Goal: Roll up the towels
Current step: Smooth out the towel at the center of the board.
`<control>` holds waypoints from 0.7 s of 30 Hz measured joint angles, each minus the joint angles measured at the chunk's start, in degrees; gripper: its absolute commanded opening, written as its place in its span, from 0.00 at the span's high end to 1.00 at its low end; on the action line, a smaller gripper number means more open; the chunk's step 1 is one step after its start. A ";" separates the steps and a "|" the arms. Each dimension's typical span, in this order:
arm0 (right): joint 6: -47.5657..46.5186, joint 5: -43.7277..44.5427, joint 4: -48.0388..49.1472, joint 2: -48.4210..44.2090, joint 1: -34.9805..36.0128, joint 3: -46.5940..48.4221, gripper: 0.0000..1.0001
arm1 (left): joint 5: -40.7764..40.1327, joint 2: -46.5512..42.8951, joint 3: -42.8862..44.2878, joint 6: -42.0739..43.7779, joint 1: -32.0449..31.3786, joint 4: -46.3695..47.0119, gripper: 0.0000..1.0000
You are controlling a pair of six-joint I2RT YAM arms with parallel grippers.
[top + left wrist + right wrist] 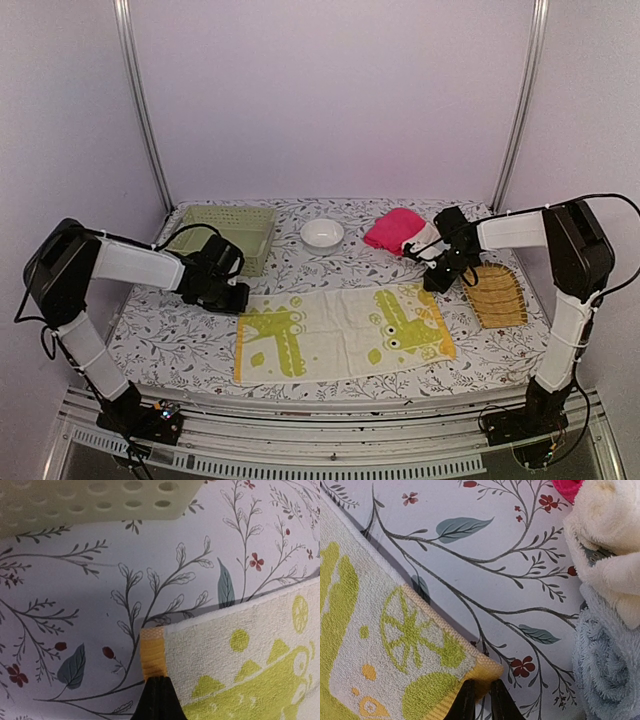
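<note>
Bare table (288, 255) between green basket (222, 236) and white bowl (322, 233); pink towel (393, 228) and yellow tray (494, 296) close beside right claw (437, 285).

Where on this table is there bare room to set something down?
Bare cloth: the strip between the white bowl and the crocodile towel's far edge; also the near-left corner, left of that towel. Crowded: far right, where the pink towel, cream towel, right tool and yellow tray sit close together.
</note>
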 measured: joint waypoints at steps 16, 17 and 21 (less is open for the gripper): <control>4.24 5.16 -2.47 -1.38 -0.76 -0.85 0.79 | -2.62 4.37 4.35 2.71 0.07 2.01 1.00; 4.22 5.20 -2.60 -1.38 -0.79 -0.83 0.77 | -2.80 4.37 4.35 2.71 0.07 1.97 1.00; 4.13 4.63 -4.50 -1.73 -1.05 -0.42 0.72 | -3.48 3.45 4.39 2.36 0.07 1.29 1.00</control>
